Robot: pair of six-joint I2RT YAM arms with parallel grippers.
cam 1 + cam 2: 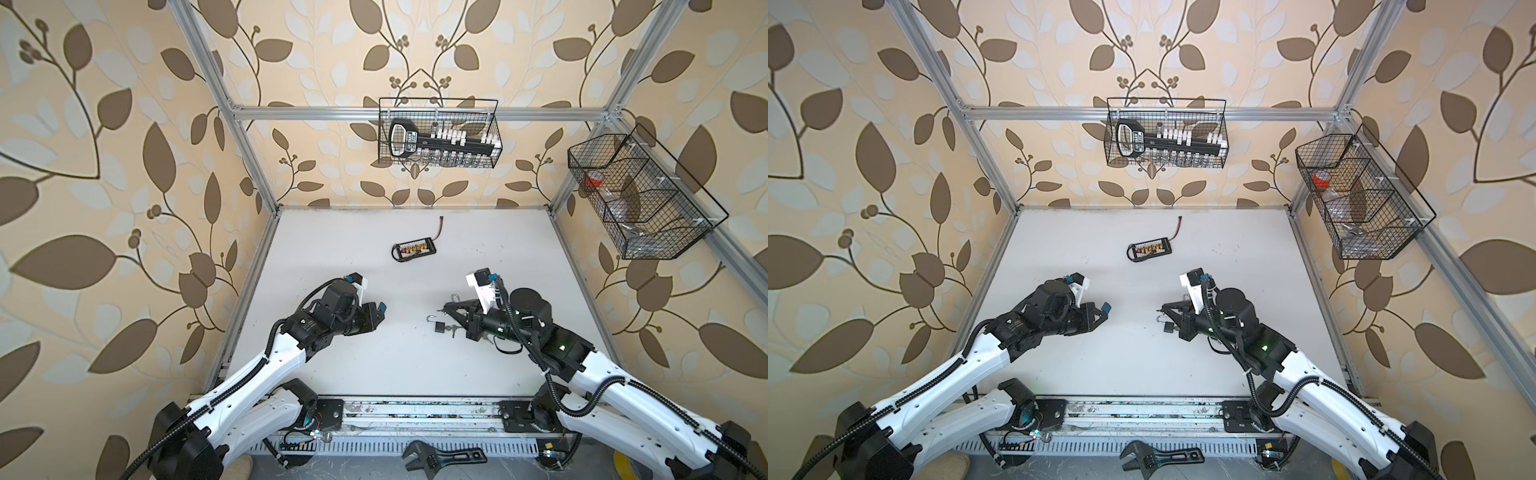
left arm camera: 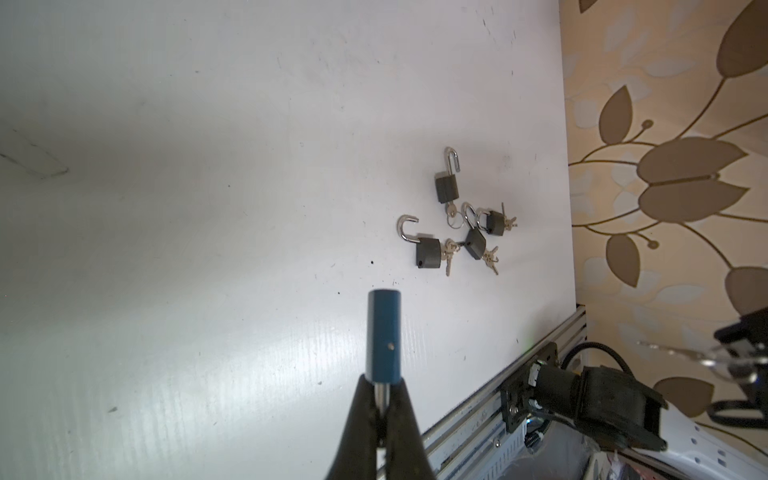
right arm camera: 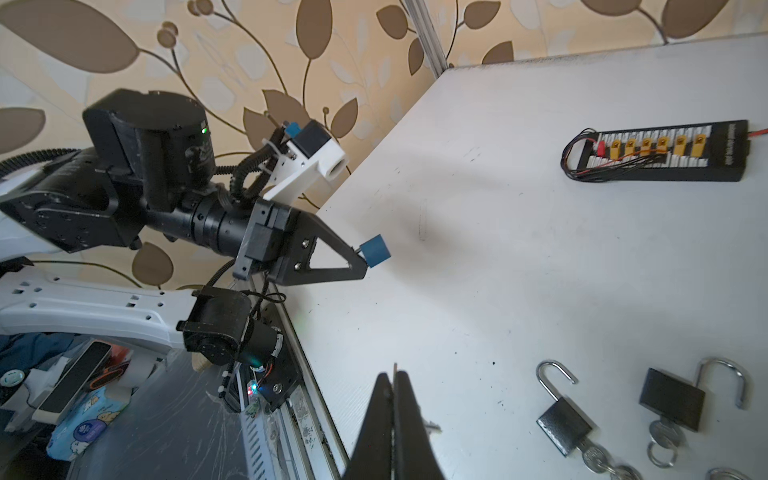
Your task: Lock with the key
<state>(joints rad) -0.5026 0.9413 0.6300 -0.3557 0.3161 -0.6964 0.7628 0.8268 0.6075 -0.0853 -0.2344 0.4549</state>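
Several small black padlocks lie in a cluster right of the table's middle, each with a bunch of keys (image 2: 449,255) at its base. The nearest padlock (image 2: 427,252) and a second padlock (image 2: 447,188) have open shackles. Another padlock (image 3: 563,422) appears in the right wrist view with keys (image 3: 594,457) in it. My right gripper (image 1: 441,311) hangs shut high over the table, hiding most of the cluster in both top views; one padlock (image 1: 439,327) shows beside it. My left gripper (image 1: 381,308) is shut on the shackle of a small blue padlock, well left of the other locks (image 2: 384,316).
A black connector board (image 1: 415,249) with yellow plugs and loose wires lies toward the back. Wire baskets hang on the back frame (image 1: 440,133) and the right frame (image 1: 640,195). The front rail (image 1: 415,409) borders the table, and a wrench (image 1: 440,455) lies beyond it.
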